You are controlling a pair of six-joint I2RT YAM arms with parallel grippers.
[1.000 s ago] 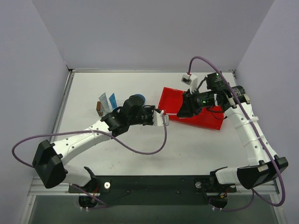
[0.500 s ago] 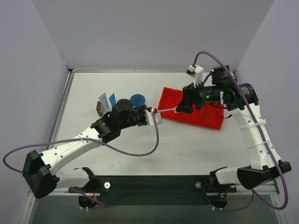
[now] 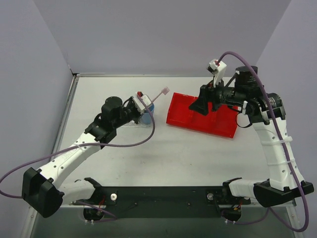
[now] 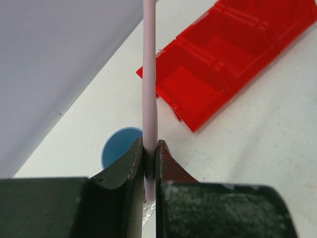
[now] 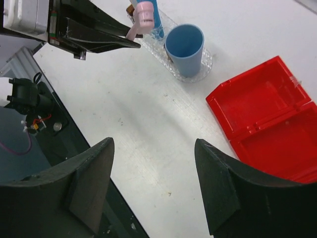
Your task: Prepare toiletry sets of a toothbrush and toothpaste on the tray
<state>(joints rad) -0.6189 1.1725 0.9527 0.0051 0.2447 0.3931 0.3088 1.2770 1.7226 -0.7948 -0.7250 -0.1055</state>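
Note:
My left gripper is shut on the lower end of the pinkish-white toothbrush. In the top view the toothbrush slants up and to the right from the left gripper, over the blue cup. The right wrist view shows its head in front of a blue toothpaste tube, which stands in the clear bumpy tray next to the cup. My right gripper is open and holds nothing, raised over the left part of the red bin.
The red three-compartment bin lies right of the tray, with nothing in the compartments that show. The left arm's purple cable loops over the table in front of the tray. Walls close off the left, back and right sides.
The right gripper opened, let go of the toothbrush and moved up. The left gripper carried the toothbrush left and tilted it up over the blue cup.

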